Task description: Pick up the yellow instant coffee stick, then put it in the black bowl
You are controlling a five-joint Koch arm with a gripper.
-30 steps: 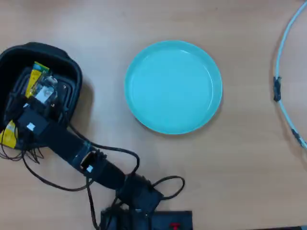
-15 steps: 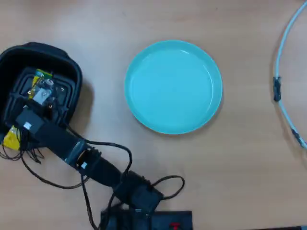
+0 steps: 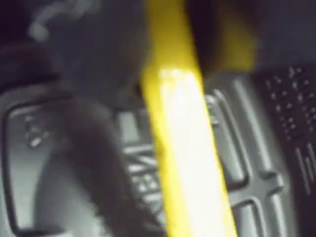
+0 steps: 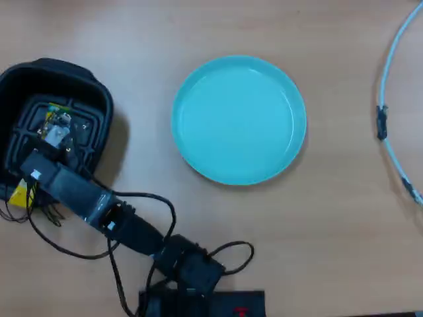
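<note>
The black bowl [image 4: 99,99] stands at the left of the overhead view; its ribbed grid base [image 3: 256,163] fills the wrist view. My gripper [image 4: 47,148] hangs over the bowl's inside. The yellow instant coffee stick [image 3: 180,148] runs down the middle of the wrist view, close above the bowl's base, with dark blurred jaws on either side of its upper part. In the overhead view its green-tipped end [image 4: 54,119] shows inside the bowl and its other end [image 4: 18,193] pokes out by the bowl's lower left rim. The gripper [image 3: 170,74] looks shut on the stick.
A round teal plate [image 4: 238,119] lies right of the bowl. A white cable [image 4: 390,86] curves along the right edge. The arm's black wires [image 4: 152,205] loop on the table beside the arm, whose base [image 4: 198,297] sits at the bottom edge.
</note>
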